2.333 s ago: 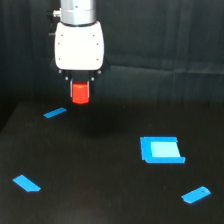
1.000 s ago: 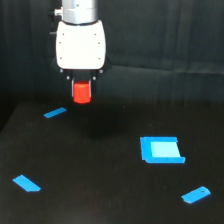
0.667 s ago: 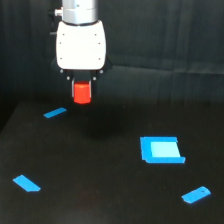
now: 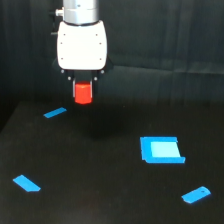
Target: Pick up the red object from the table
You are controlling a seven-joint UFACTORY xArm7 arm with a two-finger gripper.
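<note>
1. Exterior view, my arm: I hang in the upper left of the scene, my white wrist housing (image 4: 82,44) upright with the grey joint above it running out of the top edge. My gripper (image 4: 83,86) points straight down from the housing's underside.

2. Exterior view, my grip: the red object (image 4: 83,93) sits right under the housing, its top tucked between my short dark fingers. I am clamped on it; it is upright and only its lower part shows below me.

3. Exterior view, where the red object is: it is held above the table (image 4: 100,190), clear of the black surface, with a soft dark shadow on the table below and slightly to the right of it. It is somewhat left of the centre of the scene, in front of the dark backdrop (image 4: 170,35).

4. Exterior view, flat blue pieces on the table:
   - a thin blue strip (image 4: 55,113) lies just below and to the left of the red object, tilted;
   - a blue square (image 4: 161,149) with a paler centre lies to the right, well apart from me;
   - a small blue bar (image 4: 26,183) lies near the left edge, on the near side;
   - another small blue bar, the rounded blue piece (image 4: 196,194), lies at the near right.
</note>
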